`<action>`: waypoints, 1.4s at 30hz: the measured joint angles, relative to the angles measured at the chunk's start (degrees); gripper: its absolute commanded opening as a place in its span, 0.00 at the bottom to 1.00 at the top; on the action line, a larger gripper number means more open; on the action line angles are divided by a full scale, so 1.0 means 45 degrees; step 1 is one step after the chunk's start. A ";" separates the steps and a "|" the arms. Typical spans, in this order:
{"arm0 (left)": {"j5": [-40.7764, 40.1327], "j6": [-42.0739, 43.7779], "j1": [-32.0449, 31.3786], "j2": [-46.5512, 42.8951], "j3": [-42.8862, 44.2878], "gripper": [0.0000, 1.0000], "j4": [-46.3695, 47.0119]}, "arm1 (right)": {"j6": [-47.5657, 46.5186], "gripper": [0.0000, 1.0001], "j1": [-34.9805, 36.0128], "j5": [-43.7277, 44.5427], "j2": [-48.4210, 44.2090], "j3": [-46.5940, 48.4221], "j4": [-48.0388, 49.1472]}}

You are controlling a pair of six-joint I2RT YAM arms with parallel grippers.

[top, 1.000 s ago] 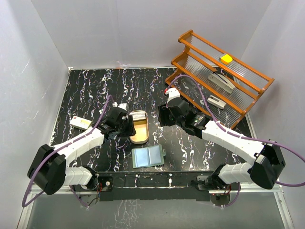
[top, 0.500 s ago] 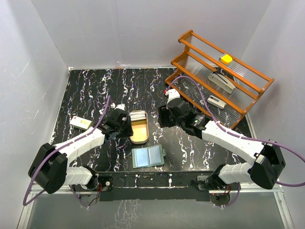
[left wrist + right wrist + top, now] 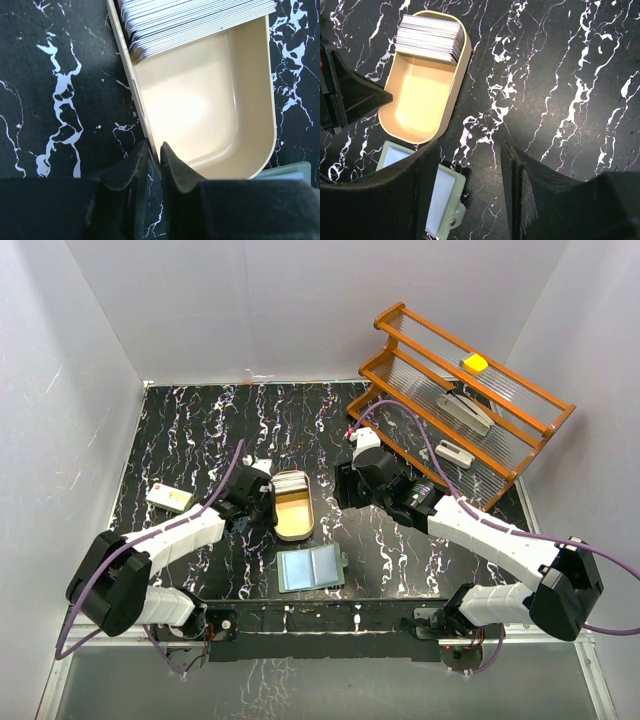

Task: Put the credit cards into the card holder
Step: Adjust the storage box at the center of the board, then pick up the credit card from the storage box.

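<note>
The credit cards (image 3: 195,20) stand as a packed stack of pale grey-white cards in the far end of an oval tan tray (image 3: 200,110); they also show in the overhead view (image 3: 289,482) and the right wrist view (image 3: 429,37). My left gripper (image 3: 154,149) is shut on the tray's left wall, one finger inside and one outside. The card holder (image 3: 310,568), teal-green with pale blue pockets, lies open on the table just in front of the tray. My right gripper (image 3: 470,155) hangs open over bare table, right of the tray and above the card holder's (image 3: 442,195) snap edge, holding nothing.
An orange wooden rack (image 3: 460,400) stands at the back right with a yellow item (image 3: 475,363) and other small things on its shelves. A small white box (image 3: 168,498) lies at the left of the black marbled table, which is walled in white on three sides.
My left gripper has shifted slightly toward the tray and its jaws have closed onto the tray's left wall. The right arm has barely moved.
</note>
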 measured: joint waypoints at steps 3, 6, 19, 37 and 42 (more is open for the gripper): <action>0.0321 0.0520 0.0005 0.0151 0.0005 0.11 0.0350 | -0.0005 0.50 0.0000 -0.0024 0.0000 -0.0044 -0.0039; 0.0554 0.1030 0.0005 0.0350 0.0117 0.10 0.0568 | -0.0024 0.51 0.0000 -0.0024 0.0000 -0.0044 -0.0019; 0.2365 0.3186 0.0005 0.1933 0.1224 0.16 0.1399 | -0.0520 0.55 0.0000 -0.0063 0.0112 -0.0039 0.0073; 0.0466 -0.0884 0.0019 -0.0277 0.1787 0.39 -0.0053 | -0.4323 0.72 -0.0131 -0.1622 0.4114 0.2064 0.0287; 0.0330 -0.2934 0.0262 -0.2074 0.0238 0.41 -0.0311 | -0.5887 0.80 -0.0131 -0.1603 0.4891 0.2681 0.0296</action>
